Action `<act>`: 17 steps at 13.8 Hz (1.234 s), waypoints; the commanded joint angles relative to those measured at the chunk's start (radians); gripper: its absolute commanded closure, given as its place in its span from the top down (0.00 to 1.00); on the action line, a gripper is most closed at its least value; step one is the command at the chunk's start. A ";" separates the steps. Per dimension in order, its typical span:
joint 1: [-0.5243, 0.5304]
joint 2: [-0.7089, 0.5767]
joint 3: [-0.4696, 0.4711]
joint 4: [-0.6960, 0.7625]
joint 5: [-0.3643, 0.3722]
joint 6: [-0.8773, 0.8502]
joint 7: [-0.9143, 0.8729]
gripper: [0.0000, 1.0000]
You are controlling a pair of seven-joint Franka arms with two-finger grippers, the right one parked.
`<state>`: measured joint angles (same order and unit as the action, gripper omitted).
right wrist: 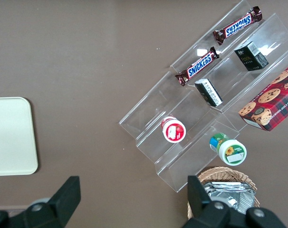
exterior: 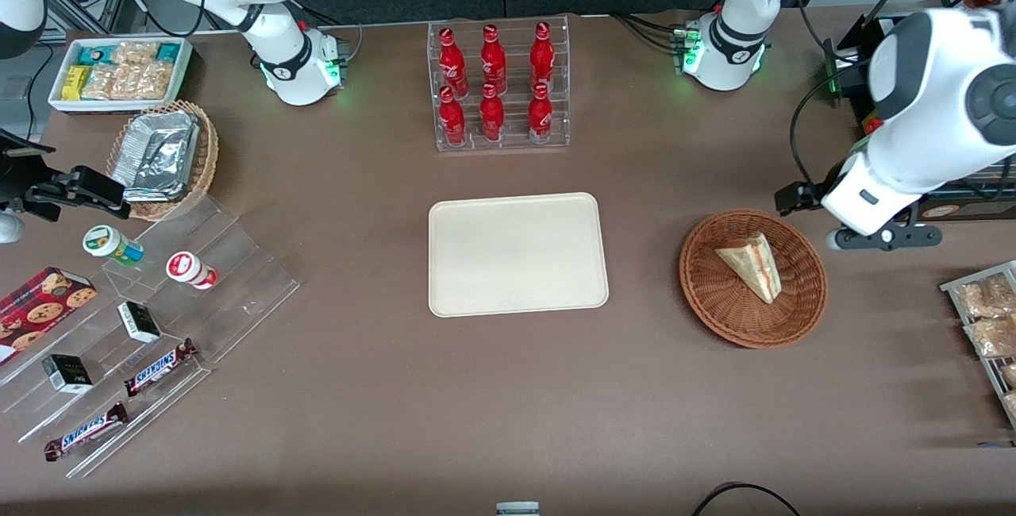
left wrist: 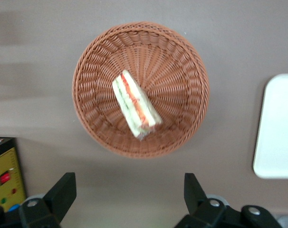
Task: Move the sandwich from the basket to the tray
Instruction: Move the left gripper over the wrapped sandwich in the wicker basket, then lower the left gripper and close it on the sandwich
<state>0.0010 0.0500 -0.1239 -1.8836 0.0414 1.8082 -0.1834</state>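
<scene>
The sandwich (exterior: 752, 264), a pale bread wedge with red and green filling along its cut edge (left wrist: 136, 105), lies in the round reddish-brown basket (exterior: 714, 302) toward the working arm's end of the table. In the left wrist view the basket's woven rim (left wrist: 182, 71) rings the wedge. My gripper (exterior: 796, 197) hangs above the table beside the basket, farther from the front camera than the sandwich. It is open (left wrist: 129, 192), with only bare tabletop between its black fingers (left wrist: 63, 192). The cream tray (exterior: 517, 254) lies flat mid-table, and two rounded corners show at the wrist.
A clear rack of red cola bottles (exterior: 498, 86) stands farther from the front camera than the tray. Bagged snacks on a wire rack (exterior: 984, 325) sit at the working arm's table edge. A stepped acrylic shelf with snacks (exterior: 143, 317), a tan foil-filled basket (exterior: 163, 159) and a white bin (exterior: 119, 71) lie toward the parked arm's end.
</scene>
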 commanded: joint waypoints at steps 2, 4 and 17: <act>0.007 -0.009 -0.003 -0.144 -0.008 0.184 -0.137 1.00; 0.007 0.001 -0.003 -0.219 -0.005 0.313 -0.267 1.00; 0.010 0.120 0.056 -0.362 -0.012 0.592 -0.534 1.00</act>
<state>0.0069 0.1754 -0.0632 -2.2370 0.0393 2.3801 -0.6937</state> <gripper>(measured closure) 0.000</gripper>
